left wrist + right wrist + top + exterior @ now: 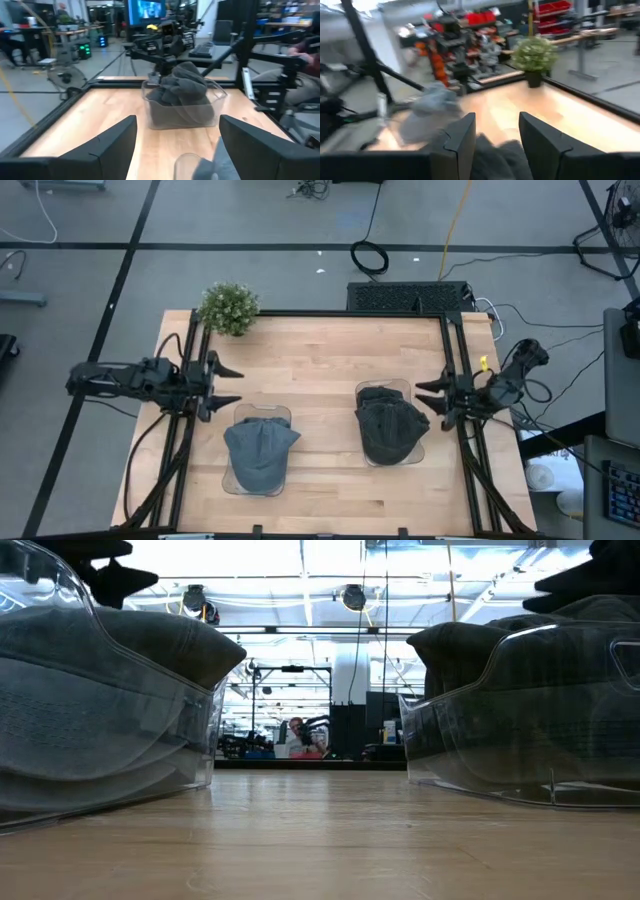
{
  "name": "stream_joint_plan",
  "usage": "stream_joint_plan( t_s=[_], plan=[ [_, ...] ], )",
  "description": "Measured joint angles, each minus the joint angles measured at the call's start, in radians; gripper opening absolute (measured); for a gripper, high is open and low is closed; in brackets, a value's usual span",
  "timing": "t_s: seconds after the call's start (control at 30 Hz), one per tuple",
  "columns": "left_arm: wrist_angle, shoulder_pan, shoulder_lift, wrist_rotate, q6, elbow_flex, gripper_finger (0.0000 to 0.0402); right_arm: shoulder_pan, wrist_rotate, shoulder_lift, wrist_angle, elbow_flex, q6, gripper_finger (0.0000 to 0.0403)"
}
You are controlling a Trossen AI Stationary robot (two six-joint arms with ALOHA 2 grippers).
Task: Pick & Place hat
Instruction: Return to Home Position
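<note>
**Caps in bins, arms at table edges**

- Gray cap (262,452): 1 pc, lying inside L bin (270,412), filling most of it, brim spilling over the rim. In the R wrist view it is showing only as a pale blur.
- Black caps (390,425): piled inside R bin (400,384) and rising above the rim. Looks like 2, but the seam btw. them is hard to make out.
- Both bins are sitting on the wooden table (320,350), well apart. The low view is cutting each off at the frame edge, w/ the clear walls showing the lower parts of the caps.
- L gripper (232,386): hanging at the table's left edge, pointing inward, fingers spread wide, gripping nothing.
- R gripper (425,397): hanging at the right edge, fingers apart, gripping nothing. Its tips are sitting well above the R bin's rim, not touching.
- Potted plant (229,307): standing at the far left corner.
- Person (295,730): showing far behind the table in the low view, too small to describe.
</note>
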State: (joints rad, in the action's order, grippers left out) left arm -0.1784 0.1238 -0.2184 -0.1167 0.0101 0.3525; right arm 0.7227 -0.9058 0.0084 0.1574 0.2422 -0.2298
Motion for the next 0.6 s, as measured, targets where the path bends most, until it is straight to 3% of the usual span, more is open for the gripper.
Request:
stream_joint_plan(
  t_s=[0.17,0.33,0.6],
  plan=[
    [0.002,-0.001,0.056,0.027,0.022,-0.053,0.0294,-0.068,0.142,0.001,-0.106,-0.056,0.029,0.0139],
    [-0.004,-0.001,0.109,0.140,0.026,-0.064,0.0294,-0.178,0.261,0.002,-0.150,-0.102,0.017,0.0139],
    [-0.062,-0.001,0.182,0.135,0.026,-0.065,0.0294,-0.428,0.503,0.002,-0.182,-0.137,0.006,0.0139]
  ],
)
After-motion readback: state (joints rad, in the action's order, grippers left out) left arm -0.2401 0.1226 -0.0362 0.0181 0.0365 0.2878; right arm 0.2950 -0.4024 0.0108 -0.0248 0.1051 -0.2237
